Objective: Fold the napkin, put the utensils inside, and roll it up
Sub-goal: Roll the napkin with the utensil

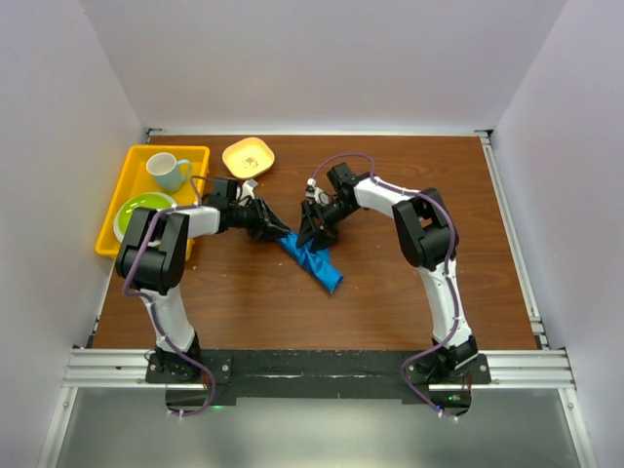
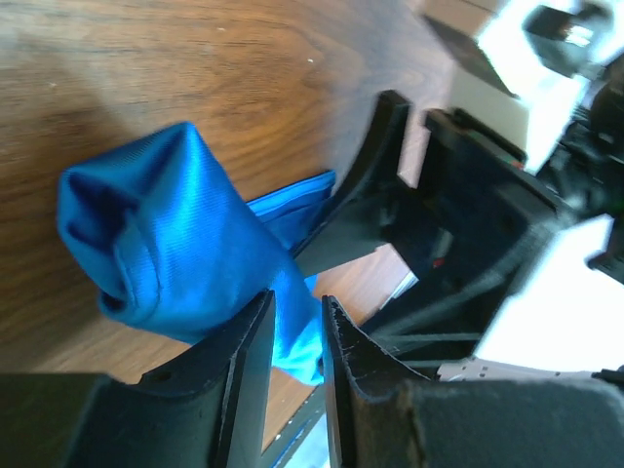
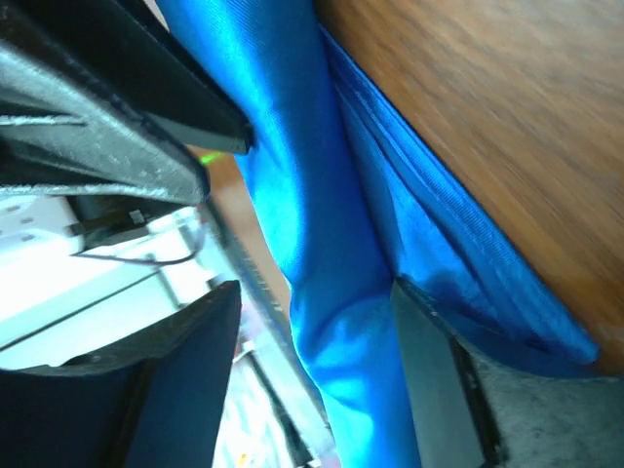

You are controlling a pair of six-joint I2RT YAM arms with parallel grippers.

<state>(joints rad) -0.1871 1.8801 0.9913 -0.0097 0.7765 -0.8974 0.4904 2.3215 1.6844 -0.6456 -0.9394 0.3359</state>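
The blue napkin (image 1: 312,261) lies as a rolled bundle slanting across the middle of the wooden table. My left gripper (image 1: 277,230) is at its far-left end, with the jaws nearly closed and pinching a fold of the cloth (image 2: 175,244); in the left wrist view the gripper (image 2: 296,307) has blue fabric squeezed between its fingers. My right gripper (image 1: 317,234) is over the same end from the right. In the right wrist view the right gripper (image 3: 312,302) is open, and the napkin roll (image 3: 331,244) runs between its fingers, against the right one. The utensil is hidden.
A yellow tray (image 1: 127,166) at the back left holds a teal mug (image 1: 168,171) and a green bowl (image 1: 142,213). A small yellow-orange dish (image 1: 248,157) sits beside it. A metal rail (image 1: 312,369) runs along the near edge.
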